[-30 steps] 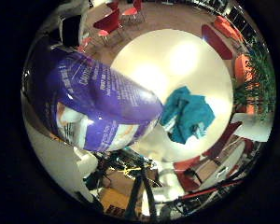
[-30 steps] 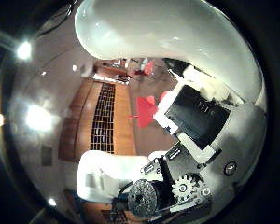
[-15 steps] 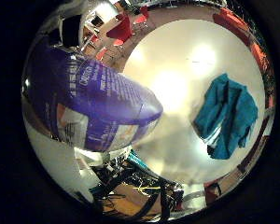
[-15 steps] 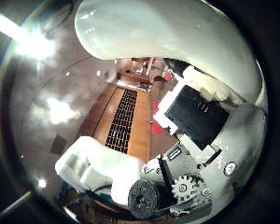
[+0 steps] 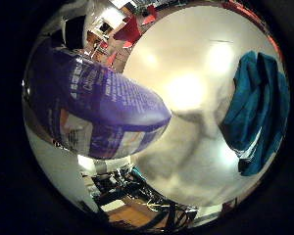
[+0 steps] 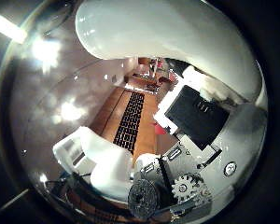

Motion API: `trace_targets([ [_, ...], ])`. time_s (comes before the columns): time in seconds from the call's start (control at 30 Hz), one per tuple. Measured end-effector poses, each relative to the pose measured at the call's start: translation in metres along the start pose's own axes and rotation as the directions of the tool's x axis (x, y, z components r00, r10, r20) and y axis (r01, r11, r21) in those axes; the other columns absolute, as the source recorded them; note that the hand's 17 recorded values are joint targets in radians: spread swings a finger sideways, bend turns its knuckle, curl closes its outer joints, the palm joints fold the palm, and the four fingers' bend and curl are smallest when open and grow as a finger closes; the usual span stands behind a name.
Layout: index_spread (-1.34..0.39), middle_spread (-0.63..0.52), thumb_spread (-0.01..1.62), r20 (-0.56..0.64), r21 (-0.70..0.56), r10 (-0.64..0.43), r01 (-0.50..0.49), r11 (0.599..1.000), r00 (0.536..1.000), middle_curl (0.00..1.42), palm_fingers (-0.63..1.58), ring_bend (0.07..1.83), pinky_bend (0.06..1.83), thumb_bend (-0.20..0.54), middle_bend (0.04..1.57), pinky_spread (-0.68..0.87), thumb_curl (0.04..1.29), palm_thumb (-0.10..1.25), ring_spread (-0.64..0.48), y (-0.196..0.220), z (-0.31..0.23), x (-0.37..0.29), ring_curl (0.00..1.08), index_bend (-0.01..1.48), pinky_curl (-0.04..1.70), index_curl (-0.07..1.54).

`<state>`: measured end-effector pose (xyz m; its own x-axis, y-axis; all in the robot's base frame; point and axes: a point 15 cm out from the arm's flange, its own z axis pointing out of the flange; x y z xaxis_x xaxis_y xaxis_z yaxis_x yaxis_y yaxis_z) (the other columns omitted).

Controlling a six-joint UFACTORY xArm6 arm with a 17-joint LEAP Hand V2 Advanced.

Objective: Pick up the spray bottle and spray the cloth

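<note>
The spray bottle (image 5: 98,103), white with a purple label, fills much of the right little finger side palm view, close against the palm. Its white body (image 6: 159,33) arches across the right thumb side palm view. My hand (image 6: 201,117) shows there as black and white fingers curled against the bottle, with a geared part below them. The teal cloth (image 5: 255,108) lies crumpled on the round white table (image 5: 186,88), away from the bottle, with the hand held above the table.
Red chairs (image 5: 127,29) stand on the floor beyond the table's far edge. The right thumb side palm view shows a wooden wall with a dark grate strip (image 6: 131,121) and a white part of the arm (image 6: 98,163).
The views have shifted: the table and cloth now look larger and the cloth sits nearer the picture's edge, so the hand has moved. The bottle keeps its place against the palm.
</note>
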<state>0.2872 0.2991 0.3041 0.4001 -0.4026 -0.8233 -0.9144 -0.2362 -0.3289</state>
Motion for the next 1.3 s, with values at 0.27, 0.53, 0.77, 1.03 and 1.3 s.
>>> trace_targets([
  [0.27,-0.20,-0.10,0.80,-0.005,-0.019,0.030,-0.030,0.999,1.000,0.68,1.13,1.36,1.05,-0.023,1.41,-0.20,0.83,0.99,-0.21,0.001,0.007,0.016,0.78,1.16,1.34,0.78],
  [0.53,-0.21,-0.10,0.83,-0.012,-0.023,0.054,-0.054,0.998,0.998,0.67,1.13,1.33,1.04,-0.027,1.37,-0.22,0.80,0.92,-0.21,-0.001,0.009,0.027,0.76,1.11,1.25,0.78],
  [0.77,-0.31,-0.12,0.64,-0.010,-0.032,0.028,-0.029,0.999,1.000,0.61,0.91,1.24,1.04,-0.033,1.15,-0.35,0.78,0.87,-0.24,0.000,0.011,0.027,0.66,0.69,1.01,0.74],
  [1.03,-0.39,-0.17,0.91,-0.010,-0.049,0.013,-0.013,0.999,1.000,0.55,0.19,1.09,0.84,-0.023,0.81,-0.32,0.68,0.83,-0.24,0.003,0.012,0.028,0.58,0.36,0.87,0.65],
  [1.3,-0.26,0.00,1.04,-0.014,-0.026,0.006,-0.006,1.000,1.000,0.41,0.03,0.70,0.49,-0.022,0.52,0.35,0.57,0.81,0.06,0.000,0.004,0.026,0.39,0.28,0.61,0.50],
])
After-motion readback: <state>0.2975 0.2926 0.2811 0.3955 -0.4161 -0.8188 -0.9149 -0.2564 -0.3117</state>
